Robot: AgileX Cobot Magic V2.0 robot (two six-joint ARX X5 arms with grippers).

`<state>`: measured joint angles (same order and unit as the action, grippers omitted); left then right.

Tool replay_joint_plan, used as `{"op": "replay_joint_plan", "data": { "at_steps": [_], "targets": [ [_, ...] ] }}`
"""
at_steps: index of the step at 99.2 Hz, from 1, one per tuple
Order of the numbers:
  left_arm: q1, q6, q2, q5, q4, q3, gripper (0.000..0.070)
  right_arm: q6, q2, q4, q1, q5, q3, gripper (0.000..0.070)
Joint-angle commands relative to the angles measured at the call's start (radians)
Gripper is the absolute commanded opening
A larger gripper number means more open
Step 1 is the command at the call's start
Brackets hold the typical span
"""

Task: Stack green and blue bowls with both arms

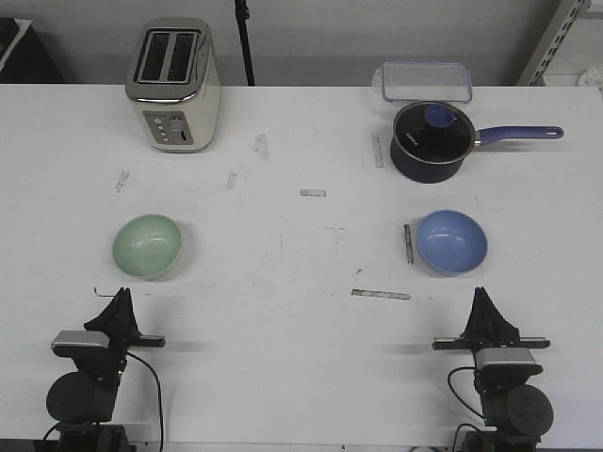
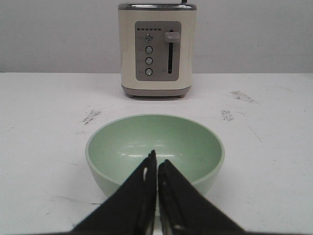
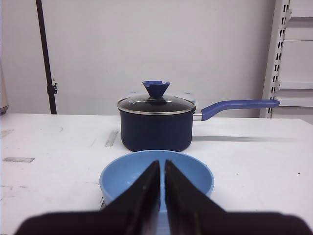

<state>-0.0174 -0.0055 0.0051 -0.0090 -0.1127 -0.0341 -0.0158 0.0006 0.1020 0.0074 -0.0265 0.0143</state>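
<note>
The white tabletop (image 1: 283, 282) carries a green bowl (image 1: 147, 246); beyond it a toaster (image 1: 174, 85), to its right a blue bowl (image 1: 452, 241), saucepan (image 1: 433, 141) and clear lid (image 1: 426, 81).

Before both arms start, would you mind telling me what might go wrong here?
1. Both tools, left and right, are shut; approaching unopened could shove the glossy green bowl or blue bowl away.
2. The saucepan stands close behind the blue bowl; overshooting might bump it.
</note>
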Motion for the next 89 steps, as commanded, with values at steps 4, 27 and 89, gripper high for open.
{"op": "replay_joint_plan", "data": {
  "at_steps": [4, 27, 89],
  "targets": [
    [0.000, 0.013, -0.002, -0.003, -0.014, 0.022, 0.0001, -0.021, 0.001, 0.009, 0.000, 0.000, -0.002, 0.0009],
    [0.000, 0.013, -0.002, -0.002, -0.014, 0.022, 0.0001, -0.017, 0.001, 0.011, 0.000, 0.002, -0.001, 0.0009],
    [0.000, 0.013, -0.002, -0.003, -0.014, 0.022, 0.0001, -0.108, 0.333, -0.117, 0.000, -0.003, 0.236, 0.0009]
  ]
}}
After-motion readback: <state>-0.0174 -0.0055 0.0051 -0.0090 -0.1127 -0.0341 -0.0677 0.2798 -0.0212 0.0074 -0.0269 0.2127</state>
